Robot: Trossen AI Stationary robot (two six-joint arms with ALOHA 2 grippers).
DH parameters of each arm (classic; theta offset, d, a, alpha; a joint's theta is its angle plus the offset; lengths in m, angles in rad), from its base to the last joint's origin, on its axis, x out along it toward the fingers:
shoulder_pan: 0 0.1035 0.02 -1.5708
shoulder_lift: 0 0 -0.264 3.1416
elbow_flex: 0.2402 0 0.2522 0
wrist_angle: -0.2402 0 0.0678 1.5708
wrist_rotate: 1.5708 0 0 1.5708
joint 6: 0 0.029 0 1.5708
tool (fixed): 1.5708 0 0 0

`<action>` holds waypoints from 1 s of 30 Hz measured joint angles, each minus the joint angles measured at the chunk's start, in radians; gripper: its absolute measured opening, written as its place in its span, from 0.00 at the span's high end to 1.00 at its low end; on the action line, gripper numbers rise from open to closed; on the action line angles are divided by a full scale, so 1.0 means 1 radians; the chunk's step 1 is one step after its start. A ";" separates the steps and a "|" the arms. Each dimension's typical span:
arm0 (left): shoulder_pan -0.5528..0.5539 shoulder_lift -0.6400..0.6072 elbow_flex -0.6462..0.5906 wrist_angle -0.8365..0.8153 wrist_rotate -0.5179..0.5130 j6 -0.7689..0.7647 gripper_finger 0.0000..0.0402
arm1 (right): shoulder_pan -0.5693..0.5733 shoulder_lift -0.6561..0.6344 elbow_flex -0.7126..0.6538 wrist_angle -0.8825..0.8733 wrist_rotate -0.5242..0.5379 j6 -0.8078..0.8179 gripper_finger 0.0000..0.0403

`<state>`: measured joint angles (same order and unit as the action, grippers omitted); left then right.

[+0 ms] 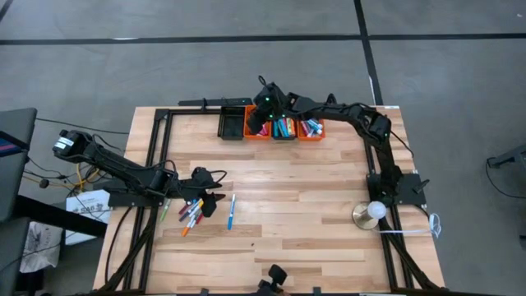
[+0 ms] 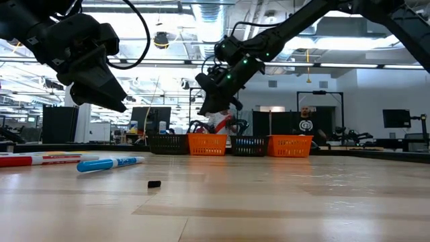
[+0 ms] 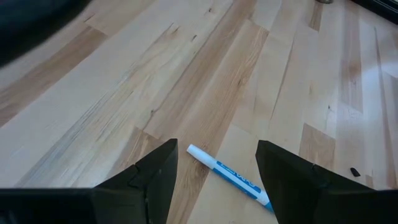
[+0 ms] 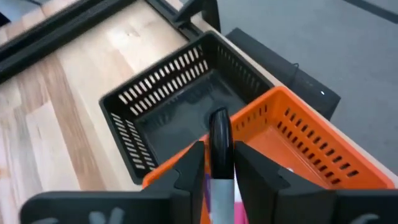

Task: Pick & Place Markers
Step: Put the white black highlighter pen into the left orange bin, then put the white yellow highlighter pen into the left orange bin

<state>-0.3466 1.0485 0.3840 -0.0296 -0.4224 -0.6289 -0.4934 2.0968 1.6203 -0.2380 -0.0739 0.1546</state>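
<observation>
Nearest us, a small black cap (image 2: 154, 183) lies on the table (image 1: 312, 214). Behind it a blue marker (image 3: 229, 177) shows printing we cannot read, under the left gripper (image 3: 214, 177), whose fingers are spread and empty. More markers (image 1: 190, 215) lie beside it, partly hidden by the arm. Farther off, the right gripper (image 4: 219, 167) pinches a black-capped marker (image 4: 219, 146) over the orange bin (image 4: 298, 143), beside the black bin (image 4: 161, 106).

A grey floor (image 1: 205, 66) crossed by dark lines (image 1: 164, 39) surrounded the wooden table (image 1: 296, 205). Behind it, ceiling lights (image 2: 336, 44) lit a workshop with dark monitors (image 2: 396, 118) and a person (image 2: 306, 119).
</observation>
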 joint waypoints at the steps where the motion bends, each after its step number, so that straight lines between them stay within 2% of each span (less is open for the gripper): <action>1: 0.000 0.000 0.000 0.000 0.000 0.000 0.47 | 0.000 0.000 0.002 -0.007 0.000 -0.005 0.79; 13: 0.000 0.000 -0.001 0.001 0.007 -0.001 0.47 | 0.009 -0.013 0.006 -0.018 -0.006 -0.012 0.63; 17: 0.000 0.000 -0.006 -0.023 0.023 -0.047 0.47 | 0.032 -0.068 0.006 -0.029 -0.026 -0.055 0.63; 22: 0.000 0.000 -0.007 -0.203 0.019 -0.176 0.47 | 0.066 -0.161 0.006 -0.112 -0.025 -0.099 0.66; 25: 0.000 0.000 -0.007 -0.274 0.016 -0.218 0.47 | 0.091 -0.225 0.005 -0.192 0.027 -0.130 0.67; 30: 0.000 0.000 -0.007 -0.291 -0.006 -0.225 0.47 | 0.141 -0.330 -0.053 -0.249 0.103 -0.143 0.67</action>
<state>-0.3462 1.0481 0.3767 -0.3206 -0.4287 -0.8536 -0.3520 1.7672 1.5670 -0.4875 0.0287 0.0113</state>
